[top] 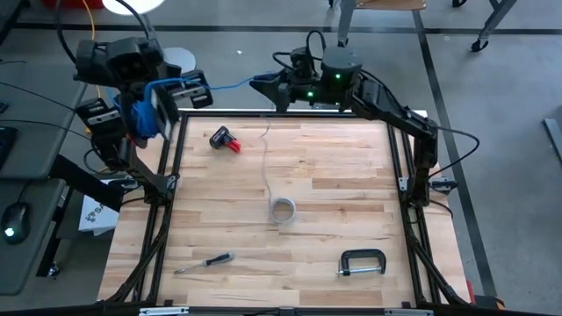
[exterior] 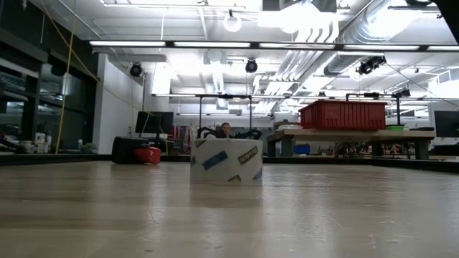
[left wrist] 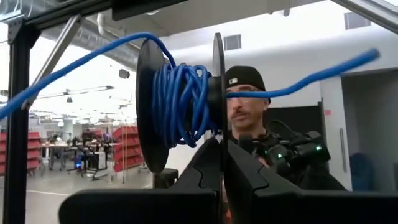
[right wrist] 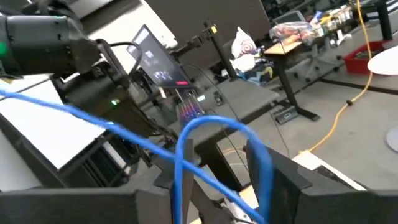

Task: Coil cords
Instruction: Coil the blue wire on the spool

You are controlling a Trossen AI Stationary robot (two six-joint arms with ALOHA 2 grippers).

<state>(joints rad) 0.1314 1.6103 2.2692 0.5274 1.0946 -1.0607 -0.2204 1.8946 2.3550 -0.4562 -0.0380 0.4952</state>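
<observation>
Wooden tabletop (top: 351,167), far-left corner busy. Left gripper (top: 151,112) clamped on a black spool (left wrist: 177,102), most of the blue cord (left wrist: 180,102) wound on; its tail runs to the right gripper (top: 263,88), fingers apart around it. Grey cord (top: 267,167) lies loose mid-table, uncoiled beside a tape roll (top: 282,210). Roughly halfway, I'd judge.

Light wooden table (top: 334,175), red and black tool (top: 225,139) near the far left corner, roll of clear tape (top: 282,210) at centre, screwdriver (top: 204,262) toward the near left, black C-clamp (top: 362,262) toward the near right, red bin (exterior: 343,115) on a bench behind, person in a dark cap (left wrist: 245,102) beyond the table.
</observation>
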